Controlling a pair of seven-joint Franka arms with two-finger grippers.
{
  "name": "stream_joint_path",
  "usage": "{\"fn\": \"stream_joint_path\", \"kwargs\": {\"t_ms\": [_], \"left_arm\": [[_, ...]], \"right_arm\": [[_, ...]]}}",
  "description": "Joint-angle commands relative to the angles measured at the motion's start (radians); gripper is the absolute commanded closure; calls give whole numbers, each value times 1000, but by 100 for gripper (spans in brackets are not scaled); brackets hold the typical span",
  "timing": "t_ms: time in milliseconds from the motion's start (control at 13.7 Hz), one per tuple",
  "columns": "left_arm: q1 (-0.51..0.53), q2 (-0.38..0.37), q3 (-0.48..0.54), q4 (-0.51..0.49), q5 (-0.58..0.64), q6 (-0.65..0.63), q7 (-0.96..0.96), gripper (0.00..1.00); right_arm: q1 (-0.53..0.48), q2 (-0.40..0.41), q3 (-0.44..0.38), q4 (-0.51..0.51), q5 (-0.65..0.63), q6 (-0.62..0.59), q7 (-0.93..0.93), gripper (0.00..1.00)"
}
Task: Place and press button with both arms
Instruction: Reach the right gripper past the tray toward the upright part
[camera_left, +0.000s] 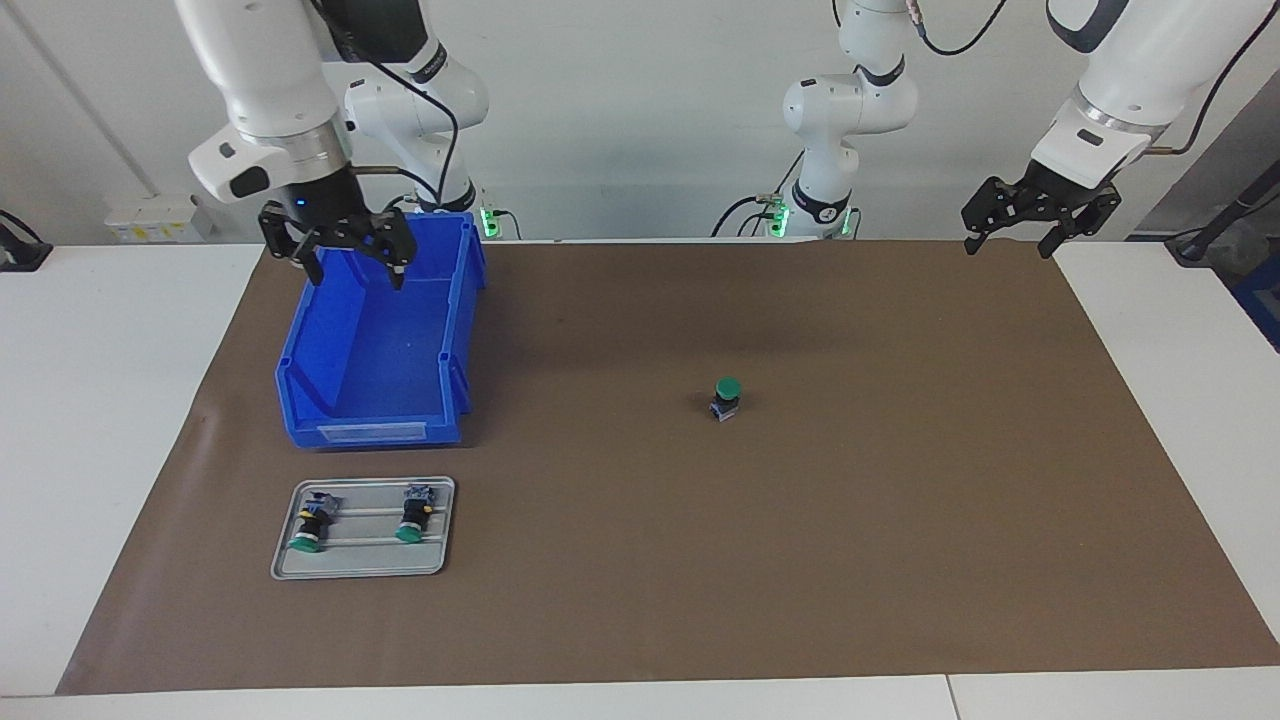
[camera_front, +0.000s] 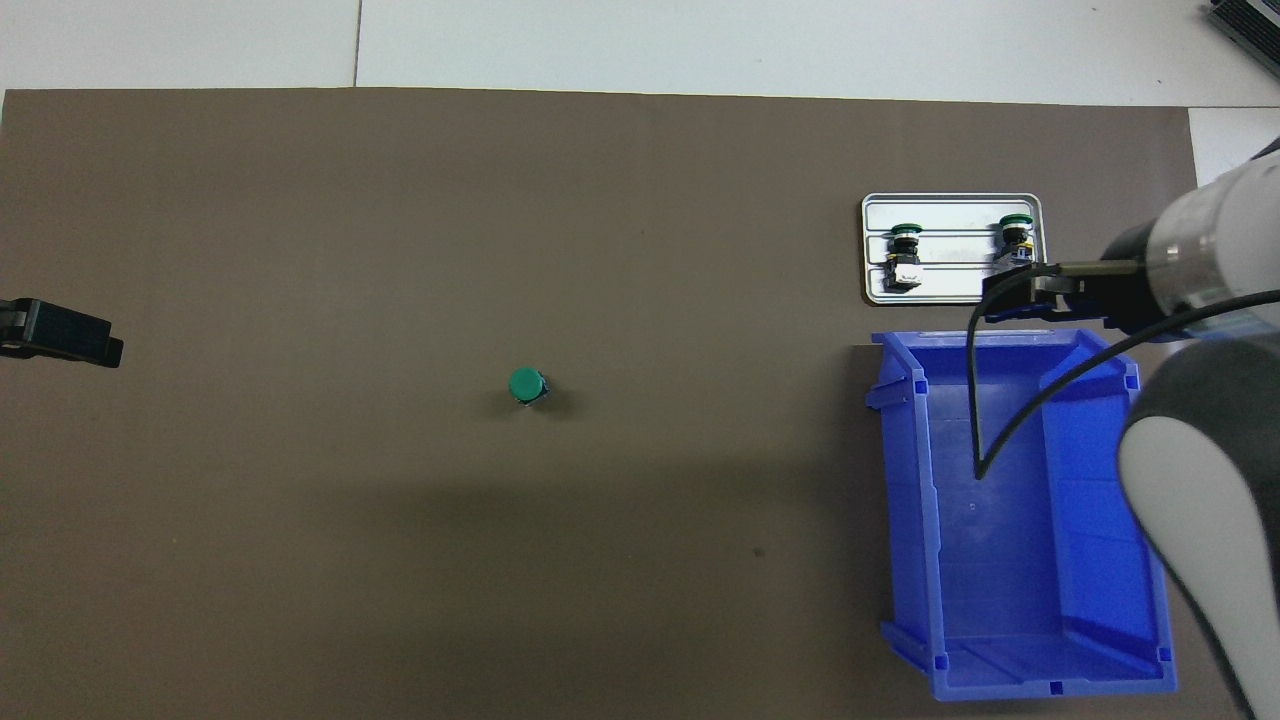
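Observation:
One button stands upright on its blue-grey block in the middle of the brown mat, green cap up, with nothing touching it. Two more buttons lie on their sides on a small metal tray. My right gripper hangs open and empty over the end of the blue bin nearest the tray. My left gripper hangs open and empty over the middle of the mat's side at the left arm's end, well away from the standing button.
The blue bin holds nothing and sits at the right arm's end of the table. The tray lies just farther from the robots than the bin. The brown mat covers most of the white table. The right arm's cable loops over the bin.

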Motion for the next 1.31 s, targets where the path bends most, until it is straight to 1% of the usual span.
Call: {"fn": "stream_joint_path", "kwargs": {"t_ms": [0, 146, 291, 510, 656, 801, 874, 947, 1238], "left_arm": [[19, -18, -13, -19, -3, -6, 1, 0], [19, -18, -12, -19, -3, -6, 1, 0], [19, -18, -12, -17, -3, -6, 1, 0], [19, -18, -12, -19, -3, -6, -1, 0], [19, -18, -12, -17, -3, -6, 1, 0], [19, -18, -13, -19, -3, -5, 1, 0], [19, -18, -13, -19, -3, -5, -1, 0], [19, -18, -12, -17, -3, -6, 1, 0], [19, -18, -12, -19, -3, -6, 1, 0]], "right_arm": [[114, 87, -3, 26, 51, 91, 122, 0], [241, 219, -3, 76, 53, 195, 325, 0], [344, 348, -3, 157, 50, 281, 418, 0], [433, 466, -3, 242, 48, 373, 513, 0], [481, 526, -3, 256, 33, 429, 518, 0], [521, 605, -1, 256, -63, 519, 517, 0], [522, 627, -1, 254, -73, 556, 515, 0], [522, 638, -1, 254, -71, 567, 514, 0], [544, 640, 6, 225, -64, 567, 500, 0]]}}
